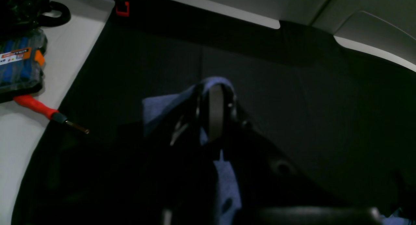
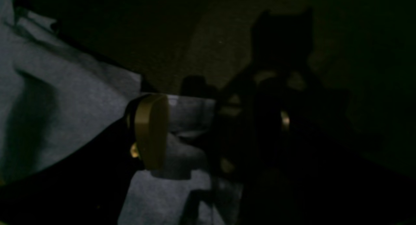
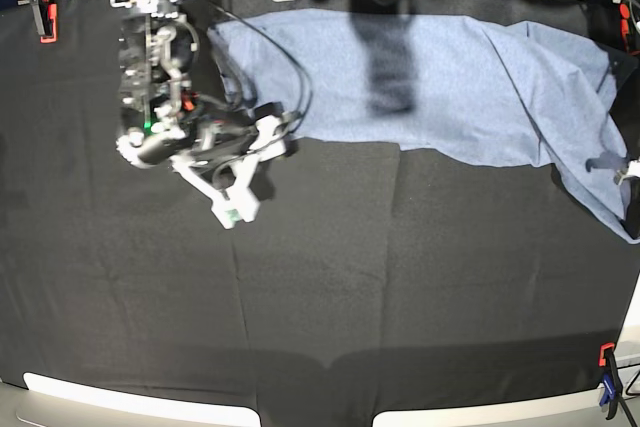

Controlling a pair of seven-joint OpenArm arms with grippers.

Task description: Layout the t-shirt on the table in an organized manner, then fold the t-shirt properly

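Bare black cloth fills the near half of the bench [image 3: 320, 297], with nothing lying on it. Along the far edge the t-shirt [image 3: 450, 87] is stretched in a long band from the far-left area across to the right edge, folded over on itself, no lettering showing. At its left end the right gripper [image 3: 275, 125] has its fingers [image 2: 151, 130] spread, one pad lying just over the hem; whether cloth is caught between them I cannot tell. At the right edge the left gripper [image 1: 208, 111] is pinching a bunched corner of the shirt, cloth draping both sides of its fingers.

Judging by this, the laying-out step is in hand, not the folding. Next calls for the right fingers to close on the left end, then both arms drawing the band toward the near edge so it opens flat.
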